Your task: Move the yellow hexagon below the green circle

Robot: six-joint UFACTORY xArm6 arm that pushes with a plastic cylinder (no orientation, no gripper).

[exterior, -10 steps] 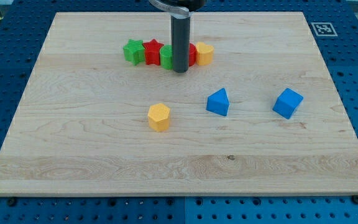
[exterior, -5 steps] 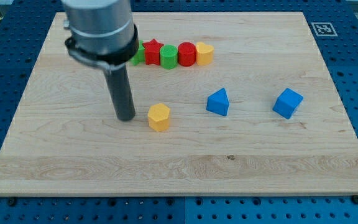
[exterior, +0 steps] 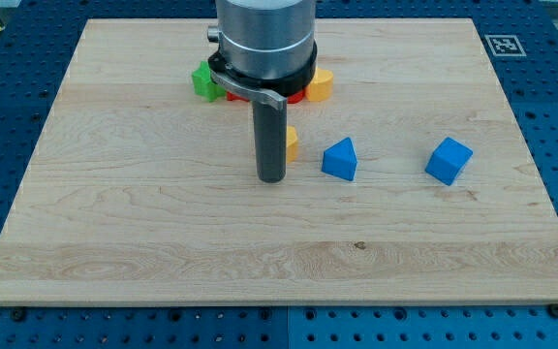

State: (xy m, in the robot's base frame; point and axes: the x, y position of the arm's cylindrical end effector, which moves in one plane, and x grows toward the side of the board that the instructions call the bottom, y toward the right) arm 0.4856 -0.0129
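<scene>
My tip [exterior: 272, 179] rests on the board near its middle. The yellow hexagon [exterior: 292, 143] peeks out from behind the rod's right side, touching or nearly touching it, just up and right of the tip. The green circle is hidden behind the arm in the row near the view's top. Of that row only the green star [exterior: 201, 79] at the left, slivers of red, and the yellow block [exterior: 320, 84] at the right show.
A blue triangular block [exterior: 339, 159] lies just right of the yellow hexagon. A blue cube [exterior: 449, 161] lies further to the view's right. The wooden board [exterior: 114, 242] sits on a blue pegboard.
The yellow hexagon has moved up and to the right, from about the board's middle to beside the blue triangle. My tip swept from its left to just below-left of it.
</scene>
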